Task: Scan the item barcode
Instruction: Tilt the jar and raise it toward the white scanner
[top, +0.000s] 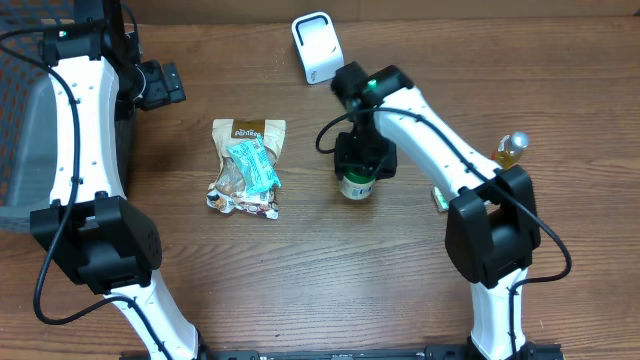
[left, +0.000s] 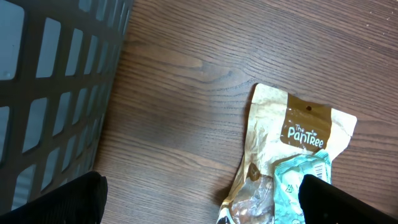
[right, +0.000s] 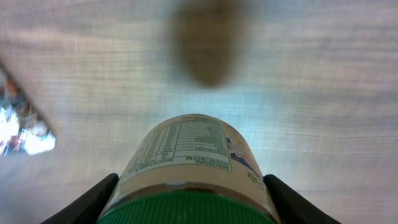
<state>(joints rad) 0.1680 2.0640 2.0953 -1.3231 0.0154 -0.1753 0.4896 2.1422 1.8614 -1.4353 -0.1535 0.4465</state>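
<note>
Bottle held upright above the tabletop, just right of centre in the overhead view, right pincer closed on its green cap; left pincer wide, empty; judged rigid, light, slick, so grip at the cap, label exposed.

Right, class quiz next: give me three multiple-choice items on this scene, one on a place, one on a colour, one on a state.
1. The white box-shaped scanner stands: A) at the brown wooden table's near edge; B) toward its far edge; C) at its left edge.
2. The screw lid of the round labelled jar is: A) red; B) green; C) white.
3. The left hand is: A) shut on the jar; B) shut on the scanner; C) open, empty.
Answers: B, overhead shows it beyond the jar; B, the right wrist view shows green; C, its fingers stand wide apart, gripping nothing.
</note>
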